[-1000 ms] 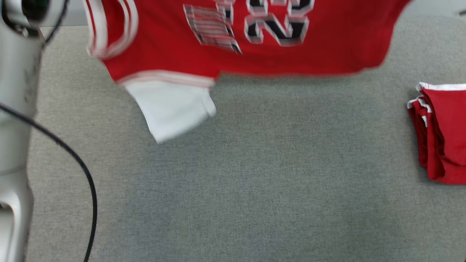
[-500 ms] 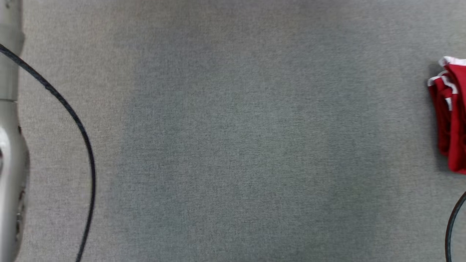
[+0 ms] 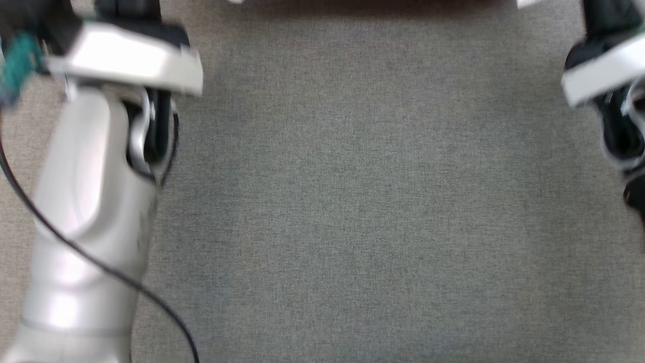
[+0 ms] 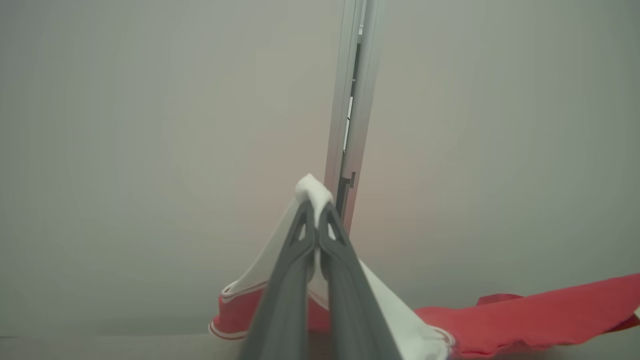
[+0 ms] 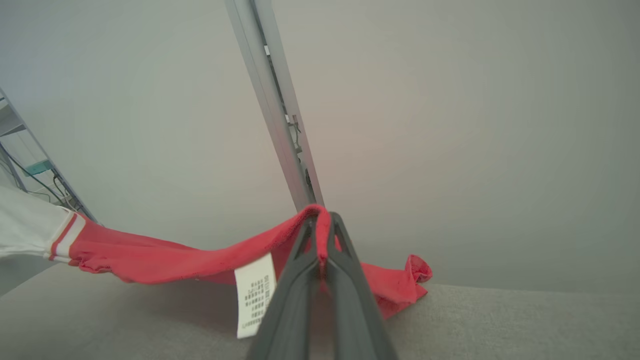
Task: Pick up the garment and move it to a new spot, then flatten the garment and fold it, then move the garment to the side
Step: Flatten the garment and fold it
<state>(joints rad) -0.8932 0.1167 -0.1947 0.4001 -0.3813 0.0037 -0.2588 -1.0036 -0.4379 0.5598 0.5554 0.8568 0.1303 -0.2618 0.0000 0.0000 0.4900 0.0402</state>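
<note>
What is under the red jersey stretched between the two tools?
Under the red short-sleeved jersey, pinched by the right tool and left tool, grey felt-like tabletop shows, shadowed. Its white label hangs down. The strip behind the sagging cloth is covered.

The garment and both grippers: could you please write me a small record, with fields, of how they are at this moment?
garment: red jersey, stretched between the two grippers
left gripper: shut on a fold of the white sleeve
right gripper: shut on a red edge
label: white, hangs beside the right fingers
grey surface: fabric-covered, below the garment
contact with surface: cannot tell
background: pale wall with a metal post
</note>
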